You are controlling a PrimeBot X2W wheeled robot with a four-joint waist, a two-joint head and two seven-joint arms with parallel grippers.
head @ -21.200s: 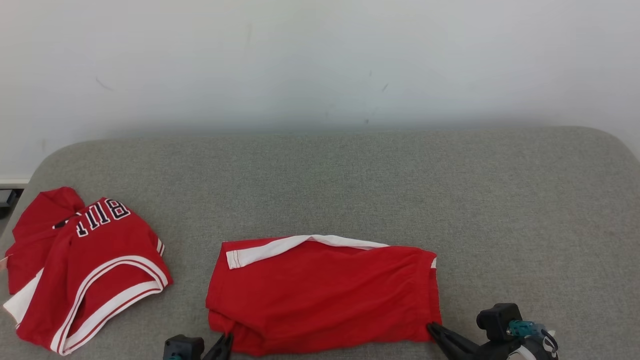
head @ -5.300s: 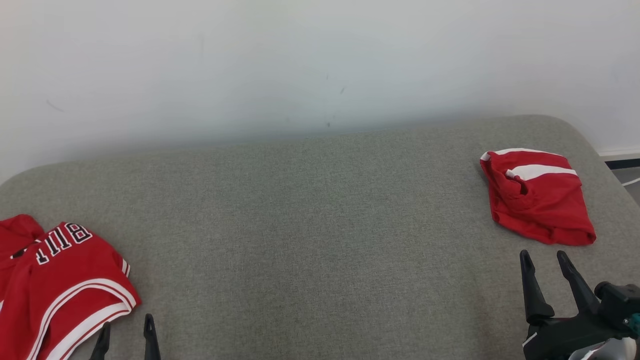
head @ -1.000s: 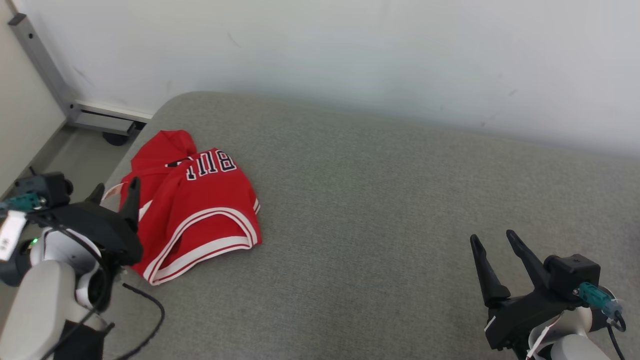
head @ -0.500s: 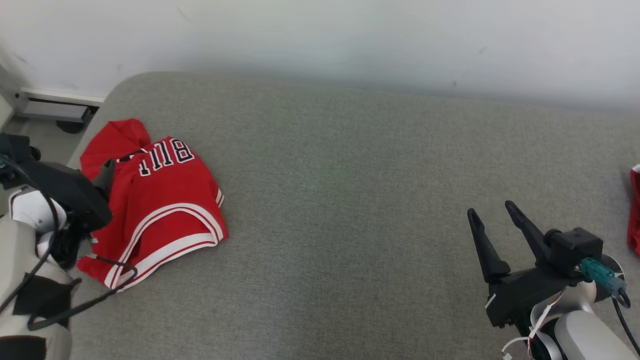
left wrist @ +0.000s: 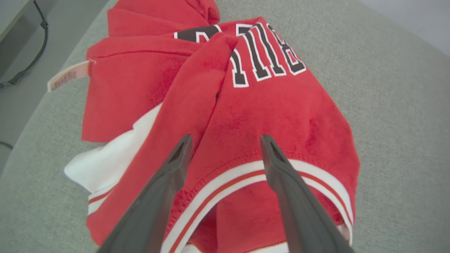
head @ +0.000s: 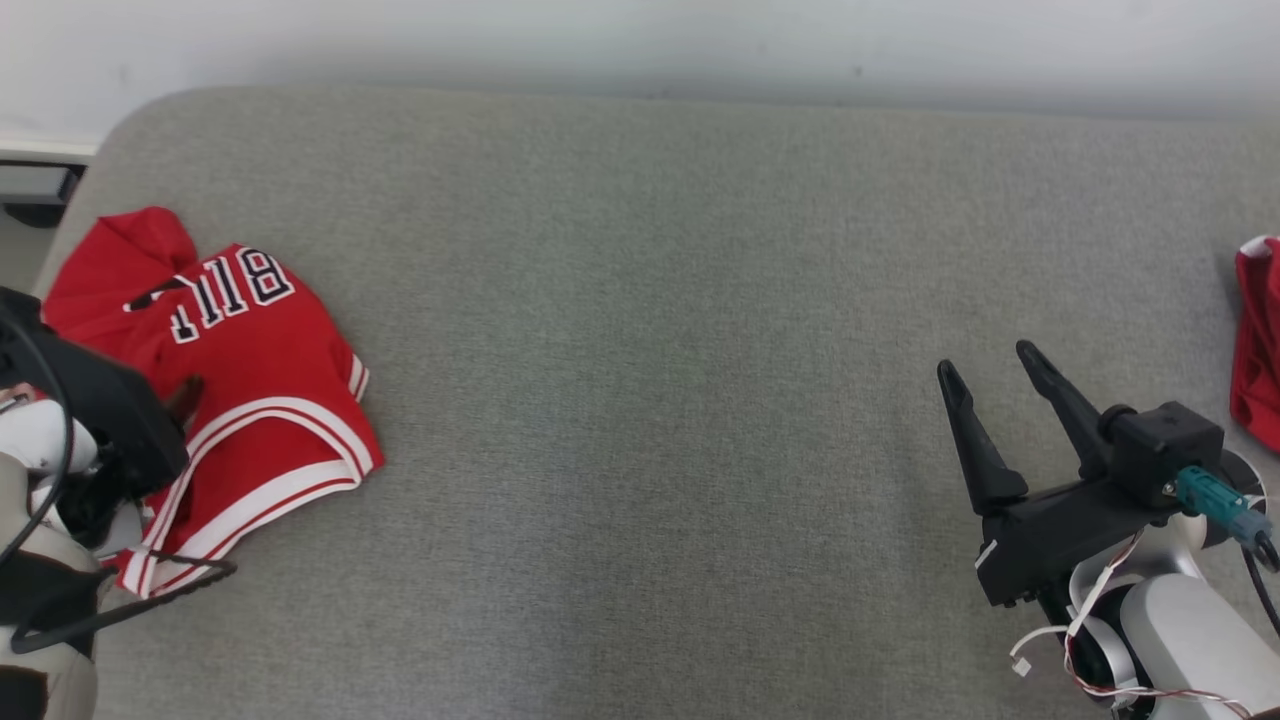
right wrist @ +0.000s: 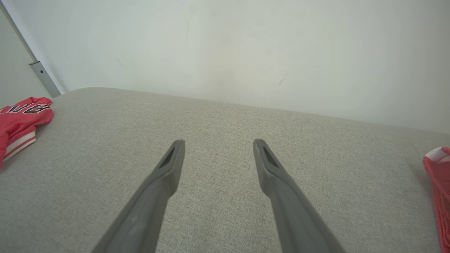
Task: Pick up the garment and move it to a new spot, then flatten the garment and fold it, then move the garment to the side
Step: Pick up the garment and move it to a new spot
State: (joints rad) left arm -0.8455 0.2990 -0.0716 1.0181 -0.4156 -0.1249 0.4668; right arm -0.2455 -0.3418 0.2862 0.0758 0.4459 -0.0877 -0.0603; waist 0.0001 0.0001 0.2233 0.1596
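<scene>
Garment (left wrist: 246, 116) lies crumpled below the left fingers (left wrist: 168, 175), spread wide and empty like the right fingers (head: 975, 440); closing may catch only one layer, so it hangs bunched.

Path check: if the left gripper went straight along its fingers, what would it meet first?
Probably the crumpled red jersey with white trim, ahead of the open left gripper; gap unclear.

The red jersey (head: 230, 370) lies crumpled at the left end of the grey cushion (head: 660, 400); white and red bands trim its hem, black white-edged letters cross its far part; a second red garment (head: 1258, 340), white-trimmed, lies at the cushion's right end.
</scene>
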